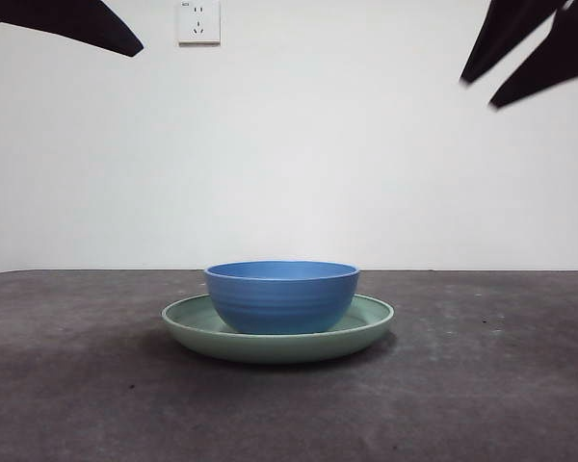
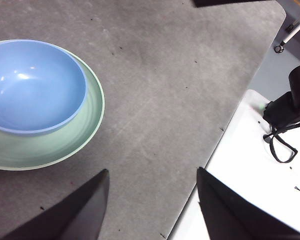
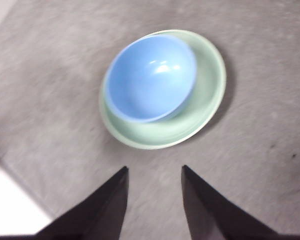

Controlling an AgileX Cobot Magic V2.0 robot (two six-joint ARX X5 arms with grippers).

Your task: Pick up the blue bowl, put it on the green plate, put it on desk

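The blue bowl (image 1: 281, 296) is sitting upright inside the green plate (image 1: 371, 322), and the plate is lying flat on the dark grey counter (image 1: 77, 385), near its middle in the front view. The bowl is seen empty from above, its rim standing higher than the plate's low rim, and it is resting slightly off the plate's centre, so that a broader crescent of green is showing on one side in both wrist views.

Neither hand is touching anything. The left hand (image 2: 152, 207) is being held above bare counter, just beside the plate and near the counter's edge, with its jaws spread wide and nothing between them. The right hand (image 3: 155, 200) is being held above the counter close to the plate, its jaws parted and empty; that view is slightly blurred.

In the front view both arms are showing only as black tips at the top corners, well above the bowl and plate. A white wall socket (image 1: 198, 21) is being seen on the pale wall behind.
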